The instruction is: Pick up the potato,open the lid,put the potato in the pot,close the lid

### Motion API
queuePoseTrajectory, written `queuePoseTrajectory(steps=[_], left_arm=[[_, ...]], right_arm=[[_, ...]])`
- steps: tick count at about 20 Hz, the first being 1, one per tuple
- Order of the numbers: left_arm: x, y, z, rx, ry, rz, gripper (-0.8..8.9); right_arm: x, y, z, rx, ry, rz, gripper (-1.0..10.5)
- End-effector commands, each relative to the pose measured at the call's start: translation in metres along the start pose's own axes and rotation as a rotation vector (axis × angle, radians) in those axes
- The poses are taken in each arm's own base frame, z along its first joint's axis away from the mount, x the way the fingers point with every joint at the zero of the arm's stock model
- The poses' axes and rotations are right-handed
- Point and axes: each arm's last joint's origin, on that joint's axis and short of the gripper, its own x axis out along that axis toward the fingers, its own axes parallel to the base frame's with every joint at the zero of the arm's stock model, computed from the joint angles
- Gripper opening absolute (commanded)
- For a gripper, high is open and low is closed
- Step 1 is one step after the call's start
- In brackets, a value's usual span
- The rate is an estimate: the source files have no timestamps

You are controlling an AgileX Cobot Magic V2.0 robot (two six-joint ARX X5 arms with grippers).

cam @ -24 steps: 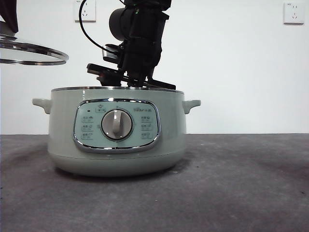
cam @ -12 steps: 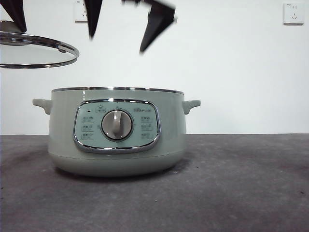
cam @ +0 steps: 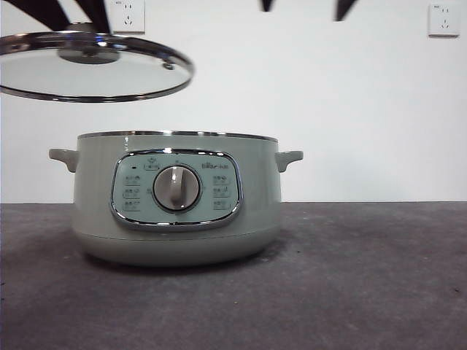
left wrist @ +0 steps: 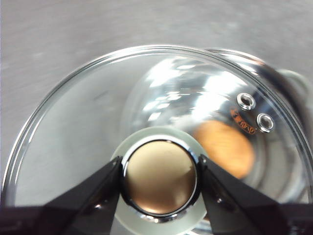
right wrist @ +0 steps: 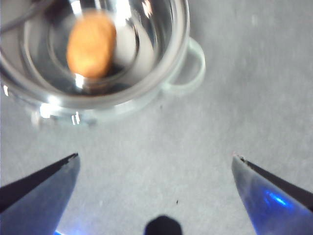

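White wall with two sockets (cam: 128, 14) stands behind a dark grey tabletop (cam: 350, 284) in the front view. On the tabletop sits the pot (cam: 177, 197), pale green, its control panel with the dial (cam: 176, 188) facing the camera. The lid (cam: 87, 67) hangs in the air above the pot's left part, a little tilted, not touching the rim. Two black tips show at the top edge, right of the lid.

From the left wrist view, the left gripper (left wrist: 160, 176) has its jaws clamped on the knob (left wrist: 160, 177) of the lid (left wrist: 78, 132), one jaw on each side. Through the glass the potato (left wrist: 226, 148) is visible, lying on the shiny inside of the pot below.

From the right wrist view, the right gripper (right wrist: 155, 164) is high above the tabletop (right wrist: 234, 98), its jaws spread wide and holding nothing. The potato (right wrist: 91, 45) lies on the bottom of the pot (right wrist: 105, 95), near the middle.
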Motion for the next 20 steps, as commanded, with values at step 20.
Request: queuePoseTrajectory(steps=[20], left_arm=[[0.090,-0.058,0.006,0.122,0.109,-0.134,-0.09]], right_arm=[[-0.051,-0.033,-0.156,0.160,-0.098,0.022,6.6]])
